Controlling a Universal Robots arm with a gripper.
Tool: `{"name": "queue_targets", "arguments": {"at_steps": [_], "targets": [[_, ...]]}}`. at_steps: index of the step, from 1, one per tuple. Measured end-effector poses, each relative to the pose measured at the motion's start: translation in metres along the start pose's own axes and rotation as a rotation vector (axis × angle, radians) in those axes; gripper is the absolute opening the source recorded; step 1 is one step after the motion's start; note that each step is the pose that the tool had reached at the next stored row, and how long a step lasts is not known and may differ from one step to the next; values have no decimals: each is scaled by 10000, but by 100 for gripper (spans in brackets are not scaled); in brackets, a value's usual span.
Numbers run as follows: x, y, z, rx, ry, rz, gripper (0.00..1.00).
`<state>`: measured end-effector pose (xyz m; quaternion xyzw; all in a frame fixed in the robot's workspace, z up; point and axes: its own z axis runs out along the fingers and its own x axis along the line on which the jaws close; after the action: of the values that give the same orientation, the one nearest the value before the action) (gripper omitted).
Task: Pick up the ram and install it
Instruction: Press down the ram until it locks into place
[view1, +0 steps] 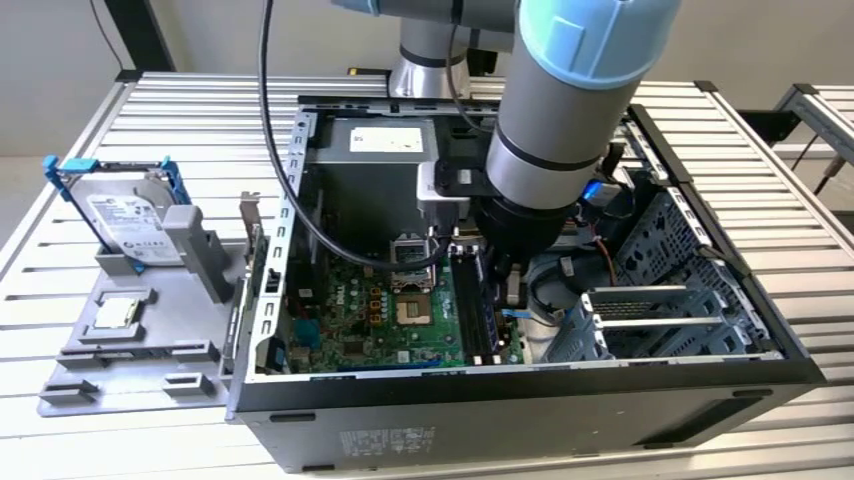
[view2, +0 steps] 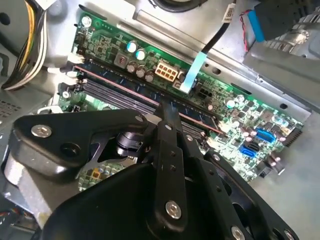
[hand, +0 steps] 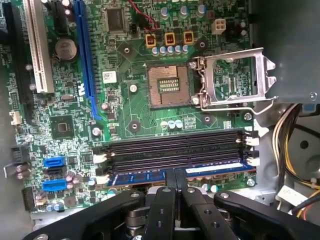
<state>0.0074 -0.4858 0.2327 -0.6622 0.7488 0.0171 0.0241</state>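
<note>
The ram (hand: 137, 177) is a long blue stick lying along the outermost memory slot of the green motherboard (hand: 125, 125), with its ends by the white slot clips (hand: 252, 161). In both wrist views my gripper (hand: 175, 172) has its two black fingers closed together on the stick's middle. In the second wrist view the ram (view2: 125, 86) runs past the fingertips of the gripper (view2: 167, 107). In the exterior view the gripper (view1: 514, 285) reaches down inside the open computer case (view1: 534, 400), over the memory slots.
Empty black memory slots (hand: 175, 147) lie beside the ram. The processor socket (hand: 169, 85) is bare, its metal lid (hand: 235, 80) swung open. A drive cage (view1: 667, 300) and cables (hand: 295, 130) crowd one side. Outside the case, a grey tray (view1: 134, 340) holds a hard drive (view1: 127, 215).
</note>
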Motion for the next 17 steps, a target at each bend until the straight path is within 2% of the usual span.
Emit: {"name": "queue_targets", "arguments": {"at_steps": [3,12,14,16,17], "targets": [[-60,7,7,-1,4,-1,0],[-50,7,151,-3,18,-1,0],[-54,7,144,-3,21,-1,0],[-64,6,79,3,-26,0,0],[-64,6,29,0,-6,0,0]]}}
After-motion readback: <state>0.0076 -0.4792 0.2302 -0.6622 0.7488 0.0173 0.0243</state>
